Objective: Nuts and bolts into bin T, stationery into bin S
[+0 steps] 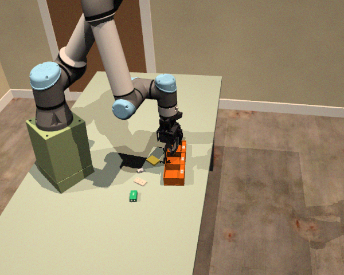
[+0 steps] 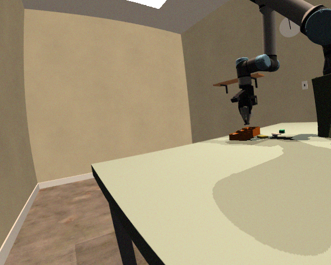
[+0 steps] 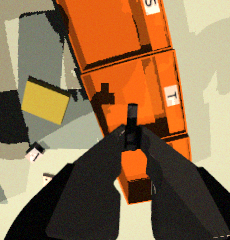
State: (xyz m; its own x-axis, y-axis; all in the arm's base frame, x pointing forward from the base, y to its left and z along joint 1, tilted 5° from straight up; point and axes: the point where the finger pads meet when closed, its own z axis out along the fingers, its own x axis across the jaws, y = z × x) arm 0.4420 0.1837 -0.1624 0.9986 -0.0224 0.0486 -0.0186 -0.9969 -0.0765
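A row of three orange bins (image 1: 175, 165) stands near the table's right edge. In the wrist view the middle one is the bin marked T (image 3: 140, 95), with the bin marked S (image 3: 112, 27) beyond it. My gripper (image 1: 169, 153) hangs just above the row, over the T bin. It is shut on a thin dark bolt (image 3: 131, 122), which sticks out past the fingertips. The gripper also shows in the exterior view (image 2: 246, 122), above the bins (image 2: 244, 133). A yellow pad (image 1: 152, 160) lies left of the bins, as the wrist view (image 3: 44, 102) also shows.
A small white item (image 1: 140, 170), a beige card (image 1: 140, 181) and a green block (image 1: 133, 195) lie on the table left of the bins. The arm's green pedestal (image 1: 59, 148) stands at the table's left. The table's right edge is close beside the bins.
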